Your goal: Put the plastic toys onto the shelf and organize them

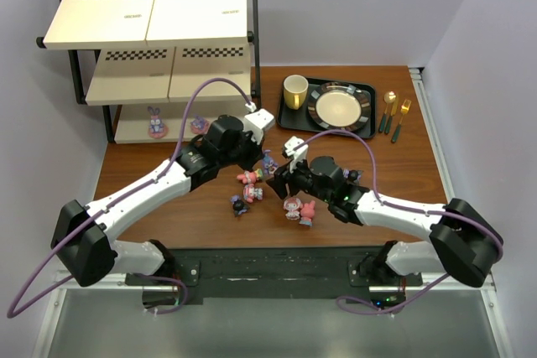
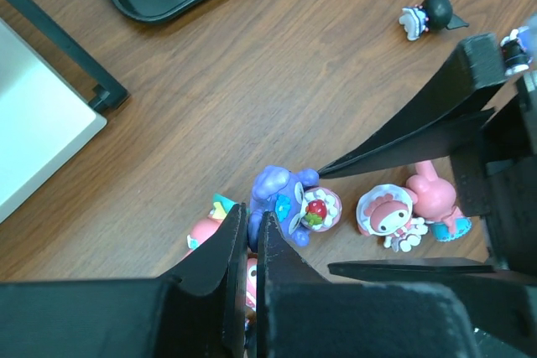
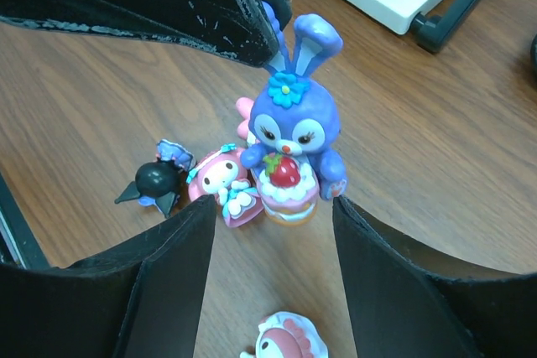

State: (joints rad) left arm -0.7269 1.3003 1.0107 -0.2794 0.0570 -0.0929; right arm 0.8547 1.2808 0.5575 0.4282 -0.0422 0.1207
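Note:
A purple bunny toy [image 3: 294, 127] holding a strawberry cake hangs in the air above the table. My left gripper [image 2: 252, 224] is shut on one of the bunny's [image 2: 285, 194] ears from above. My right gripper [image 3: 273, 203] is open, its tips just short of the bunny on either side. A bonnet toy [image 3: 285, 341] lies on the table below its fingers. A pink bunny-eared toy [image 3: 222, 178] and a black toy [image 3: 155, 180] lie below the purple one. More toys [image 1: 252, 194] are scattered around both grippers. Two purple toys stand on the lowest board.
A black tray [image 1: 324, 83] with a plate [image 1: 340, 106] sits at the back right, with a yellow mug [image 1: 295, 91] to its left and gold cutlery [image 1: 390, 111] to its right. Another black toy [image 2: 432, 12] lies apart, toward the tray.

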